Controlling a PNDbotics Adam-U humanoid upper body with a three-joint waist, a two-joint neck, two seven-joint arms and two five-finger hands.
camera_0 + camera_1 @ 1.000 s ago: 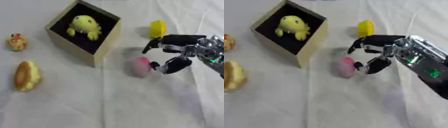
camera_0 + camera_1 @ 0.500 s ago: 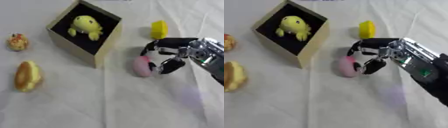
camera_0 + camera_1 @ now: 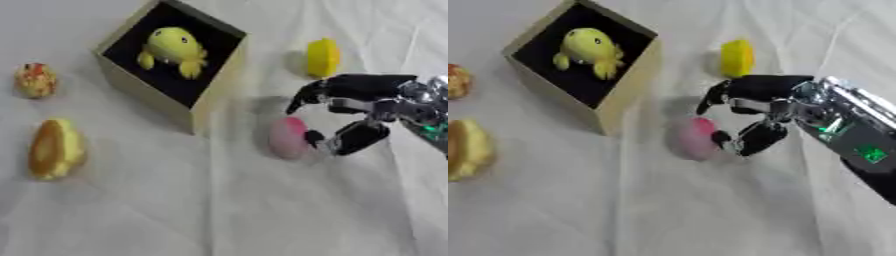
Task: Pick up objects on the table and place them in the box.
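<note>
A pink rounded object lies on the white cloth just right of the box. My right hand reaches in from the right and is open. Its curved fingers arch over the far side of the pink object without touching it, and its thumb sits against the object's right side. The tan box with a black inside stands at the upper left and holds a yellow toy animal. A yellow block lies beyond the hand. My left hand shows in neither view.
On the left of the cloth lie an orange-yellow bread-like object and a small orange and yellow toy. The white cloth is wrinkled and spreads bare toward the front.
My right hand has barely moved, and its thumb is still at the pink object's side. The pink object and the other things have stayed put.
</note>
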